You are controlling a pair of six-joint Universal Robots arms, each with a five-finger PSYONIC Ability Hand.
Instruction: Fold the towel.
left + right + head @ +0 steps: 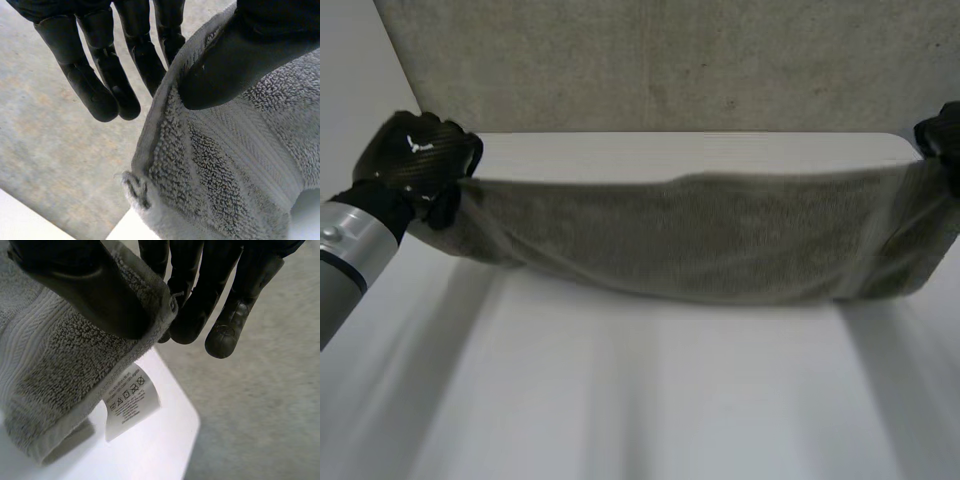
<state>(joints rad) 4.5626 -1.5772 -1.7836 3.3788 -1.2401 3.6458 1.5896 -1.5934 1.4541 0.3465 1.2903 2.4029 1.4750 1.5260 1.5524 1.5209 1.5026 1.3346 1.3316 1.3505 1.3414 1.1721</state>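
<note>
Towel [700, 240] is hanging stretched between my hands, sagging over the bench [670, 400]. My left hand [415, 155] is pinching its left top corner, thumb against fingers [165, 45]. My right hand [942, 135] is pinching the right corner beside the care label [129, 402]. I am judging that level corners and a taut top edge are what a straight fold is needing.

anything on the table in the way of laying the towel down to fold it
Nothing visible. The left hand and the right hand each pinch an end of the towel, which hangs stretched between them above the table, and nothing shows on the table surface below or in front of it.
</note>
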